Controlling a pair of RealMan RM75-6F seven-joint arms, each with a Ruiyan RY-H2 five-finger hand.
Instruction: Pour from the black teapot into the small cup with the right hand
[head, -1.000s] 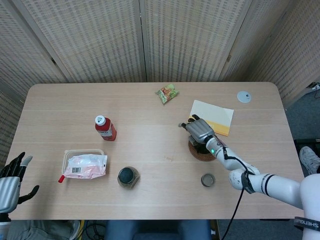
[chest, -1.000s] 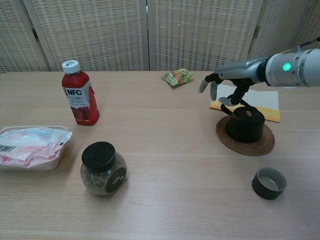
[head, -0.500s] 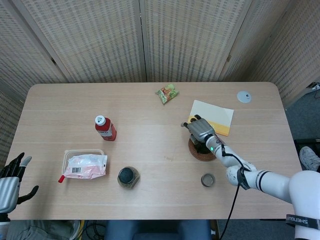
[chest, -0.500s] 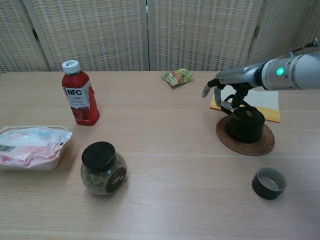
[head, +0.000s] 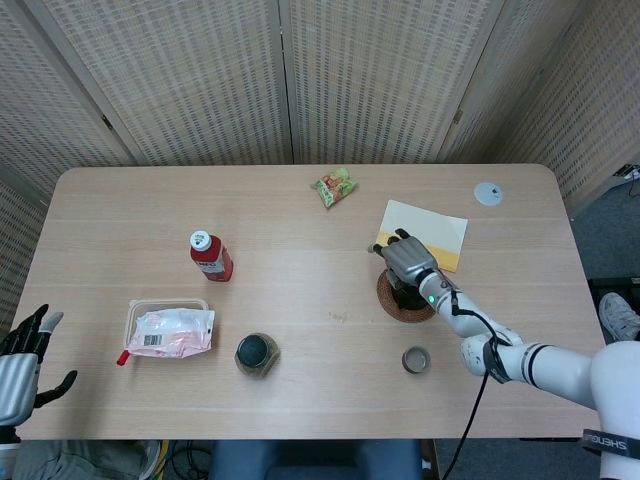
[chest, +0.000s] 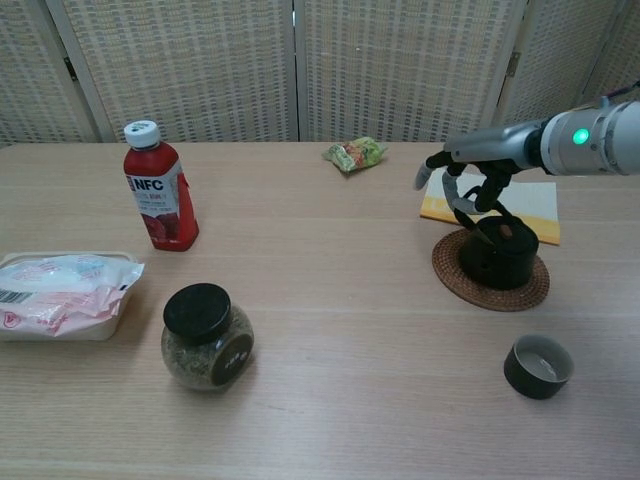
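Right robot hand (chest: 468, 187) hangs over the black teapot (chest: 498, 252), fingers curled down around the pot's handle; from these views I cannot tell whether they have actually clamped on it or only cage it. Compared with a second ago the hand has shifted a little to the right and settled lower, and the teapot now looks to sit slightly further right on its woven coaster (chest: 491, 281), so the hand has probably begun to take hold. That would put the task at the grasp, with lifting and pouring still to come.

Nearest on the right of the bench (chest: 340, 380) stands the small cup (chest: 538, 366), upright, apart from the coaster and nearer than it. The pour will need the pot carried toward the near edge and tipped over that cup. Near on the left are a dark-lidded jar (chest: 206, 336) and a tray holding a pink packet (chest: 62, 295). The left robot hand (head: 20, 363) hangs off the near left corner of the bench, fingers apart and holding nothing.

Further back on the left stands a red juice bottle (chest: 159, 200). Beyond the teapot lies a yellow-edged pad (chest: 527, 201), and at the far side a snack packet (chest: 353, 154). A small round disc (head: 488, 193) lies at the far right.
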